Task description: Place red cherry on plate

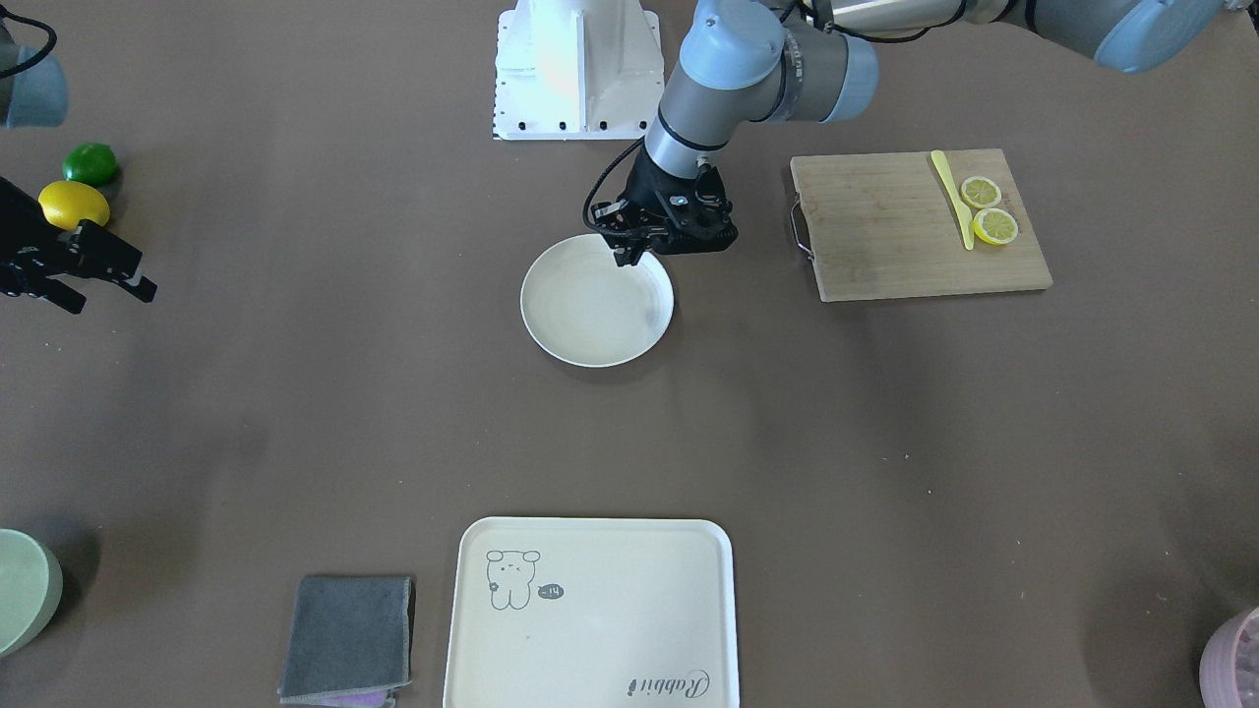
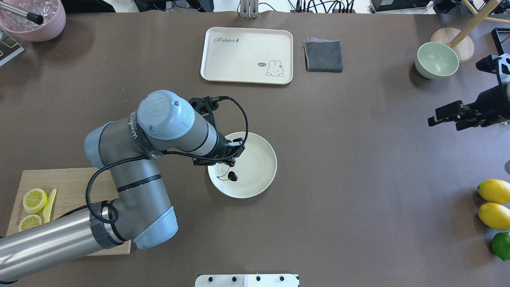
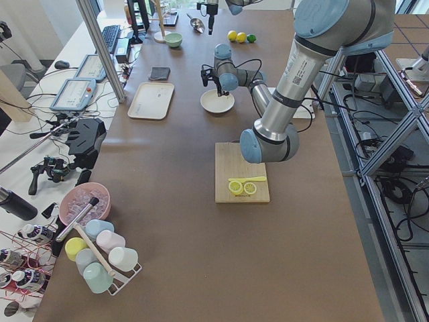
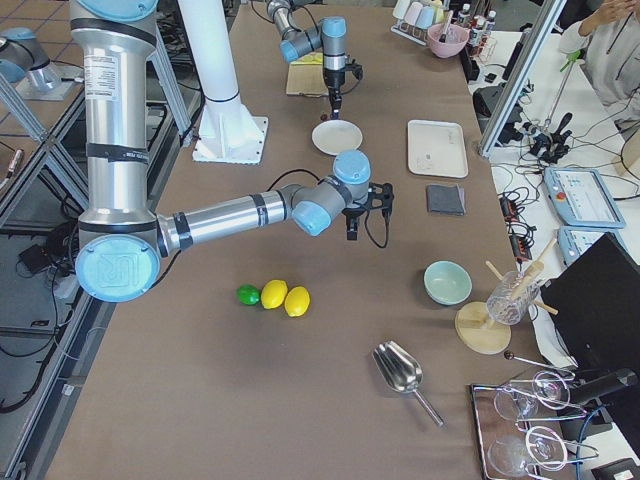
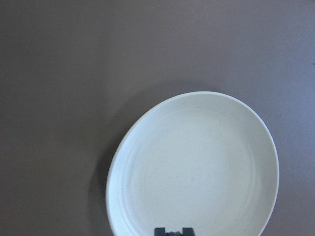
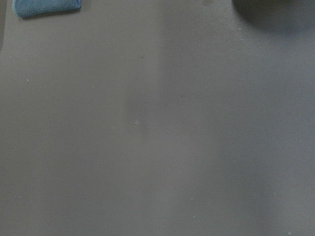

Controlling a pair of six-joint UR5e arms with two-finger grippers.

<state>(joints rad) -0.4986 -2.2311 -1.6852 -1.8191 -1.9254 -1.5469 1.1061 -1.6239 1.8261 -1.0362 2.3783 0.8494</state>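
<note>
While the left arm's jaws hang over the robot's-left edge of the round cream-white plate (image 2: 261, 157), the dark maroon red cherry (image 2: 232, 175) with its thin green stem is held between them, above the plate. They are closed on the cherry. Well apart, the right arm's jaws stand released and empty above the brown desk (image 2: 358, 207).

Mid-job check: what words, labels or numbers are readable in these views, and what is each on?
"Rabbit": script on the cream tray.
"hi~": speech bubble by the tray's animal drawing.
Lettering around the left arm: too blurred to read.
Print along the edge of the cutting board: too small to read.
</note>
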